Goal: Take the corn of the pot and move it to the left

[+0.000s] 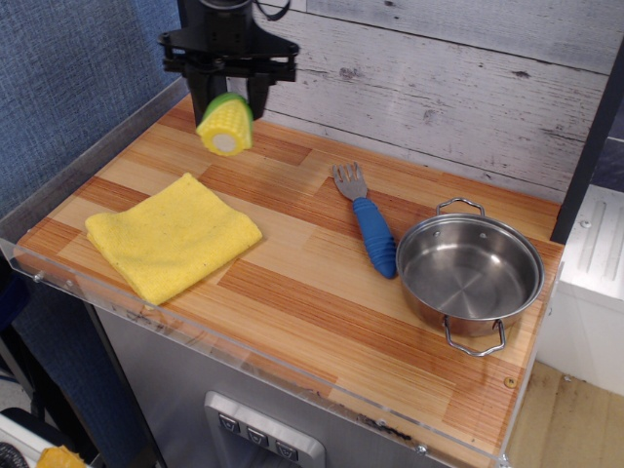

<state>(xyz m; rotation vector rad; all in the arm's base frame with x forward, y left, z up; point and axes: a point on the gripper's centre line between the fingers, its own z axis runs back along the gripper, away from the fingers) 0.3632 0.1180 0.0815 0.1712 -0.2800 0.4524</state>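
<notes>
The corn (226, 126), yellow with a green husk and a pale round cut end facing me, hangs in my black gripper (228, 97) above the back left of the wooden table. The jaws are shut on its upper part. The shiny steel pot (469, 276) with two wire loop handles stands empty at the right side of the table, far from the corn and gripper.
A folded yellow cloth (172, 235) lies at the front left, just below and in front of the corn. A fork with a blue handle (370, 227) lies left of the pot. A dark post (200, 107) stands right behind the gripper. A plank wall (439, 78) closes the back.
</notes>
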